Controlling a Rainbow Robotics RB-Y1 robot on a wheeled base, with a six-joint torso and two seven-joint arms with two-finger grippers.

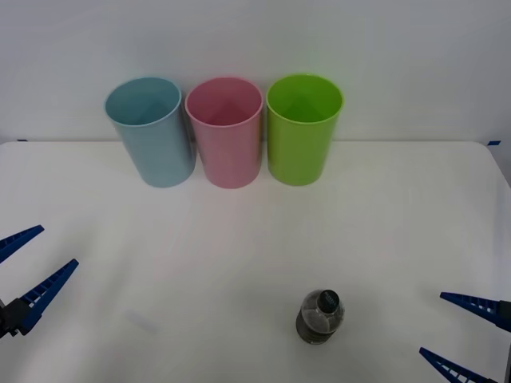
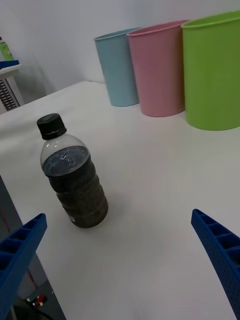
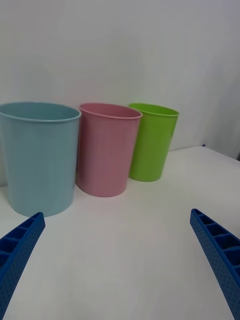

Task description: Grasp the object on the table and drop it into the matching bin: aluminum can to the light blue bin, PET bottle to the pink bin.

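The bottle [image 1: 320,316] stands upright on the white desk [image 1: 239,263], toward the near right, well apart from the three bins lined up at the far edge: blue bin [image 1: 150,130], pink bin [image 1: 226,131] and green bin [image 1: 303,128], each just beside the next.

From above, the front view gives mostly the bottle's black cap and rounded shoulders. The right wrist view shows its side instead: clear ribbed plastic, dark liquid filling it up to the shoulder, and a dark brown label around the lower body (print too small to read). The left wrist view takes in the bins alone, seen from the side as smooth, plain, slightly tapered cups with thin rolled rims.

The right gripper [image 1: 463,335] hovers at the near right edge of the desk, near the bottle, its blue ribbed fingers [image 2: 220,250] spread wide and holding nothing. The left gripper [image 1: 28,267] hangs at the near left, well apart from the bottle, likewise spread wide and empty, its fingers [image 3: 20,245] pointing toward the bins.
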